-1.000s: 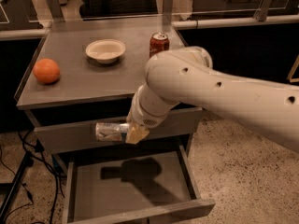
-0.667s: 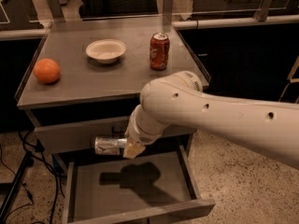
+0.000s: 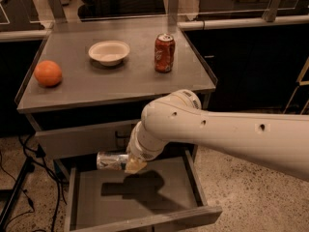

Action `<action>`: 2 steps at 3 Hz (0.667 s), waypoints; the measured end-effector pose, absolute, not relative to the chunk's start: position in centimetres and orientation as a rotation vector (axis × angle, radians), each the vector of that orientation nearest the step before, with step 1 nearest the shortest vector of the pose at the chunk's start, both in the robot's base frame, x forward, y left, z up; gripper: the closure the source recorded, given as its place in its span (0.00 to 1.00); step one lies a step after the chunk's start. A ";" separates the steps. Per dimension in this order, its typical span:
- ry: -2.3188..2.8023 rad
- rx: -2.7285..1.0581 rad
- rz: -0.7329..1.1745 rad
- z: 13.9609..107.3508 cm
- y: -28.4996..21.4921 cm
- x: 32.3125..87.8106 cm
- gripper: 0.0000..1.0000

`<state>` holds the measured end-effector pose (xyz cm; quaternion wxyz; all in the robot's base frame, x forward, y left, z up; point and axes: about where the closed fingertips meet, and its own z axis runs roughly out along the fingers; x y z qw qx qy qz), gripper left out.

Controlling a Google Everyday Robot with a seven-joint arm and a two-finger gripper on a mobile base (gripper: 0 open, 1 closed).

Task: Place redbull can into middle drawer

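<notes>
On the surface (image 3: 96,88) a bowl (image 3: 109,52) is set. Over the open middle drawer (image 3: 169,199), the redbull can (image 3: 110,160) is clenched by the gripper (image 3: 129,163) fingers

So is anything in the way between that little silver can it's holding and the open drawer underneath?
Nothing visible does. The gripper is clamped on the redbull can, which lies sideways over the open middle drawer. The drawer's floor below shows only a shadow.

The pincer (image 3: 129,164) has sunk lower with the redbull can (image 3: 110,160), now over the middle drawer (image 3: 159,204).
</notes>
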<state>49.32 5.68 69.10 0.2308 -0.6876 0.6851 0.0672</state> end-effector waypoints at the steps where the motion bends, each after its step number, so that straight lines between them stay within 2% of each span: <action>1: 1.935 -1.841 0.221 66.1 6.3 48.8 1.00; 2: 1.993 -1.793 0.233 61.0 7.2 48.8 1.00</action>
